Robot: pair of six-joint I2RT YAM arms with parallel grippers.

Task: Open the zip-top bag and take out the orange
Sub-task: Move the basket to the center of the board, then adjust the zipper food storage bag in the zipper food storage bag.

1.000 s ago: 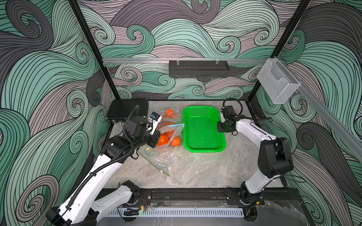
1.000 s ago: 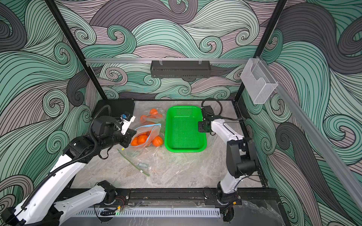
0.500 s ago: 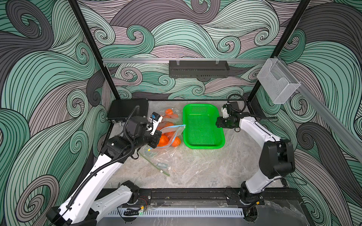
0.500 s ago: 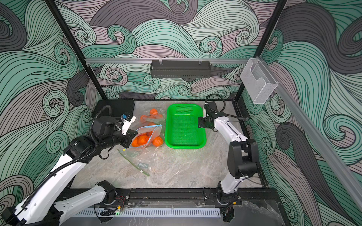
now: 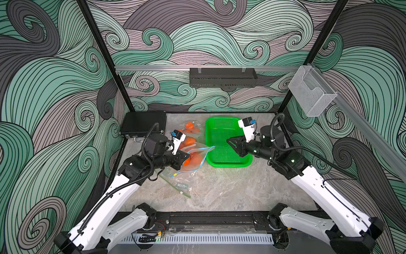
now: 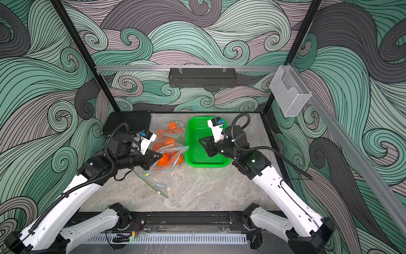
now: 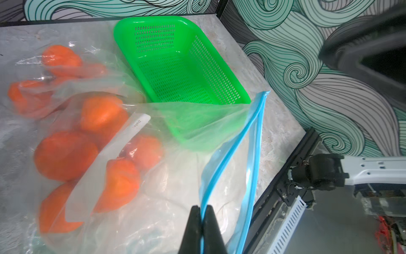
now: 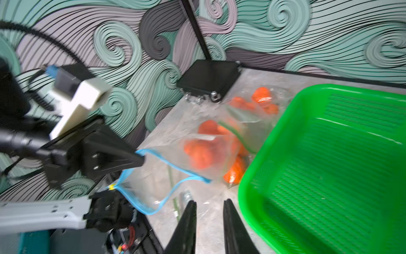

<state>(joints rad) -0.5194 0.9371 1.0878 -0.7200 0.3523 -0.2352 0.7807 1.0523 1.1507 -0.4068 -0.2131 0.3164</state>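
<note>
Two grippers faced each other across a clear zip-top bag (image 5: 196,165). The left gripper (image 7: 201,207) was pinched shut on the bag's blue zip strip (image 7: 228,149), with the oranges (image 7: 66,154) inside the bag just beyond its fingertips. The right gripper (image 8: 208,202) hovered with its jaws slightly apart and empty, the bag's parted mouth just ahead of its tips and a green basket (image 8: 252,176) close beside it.
</note>
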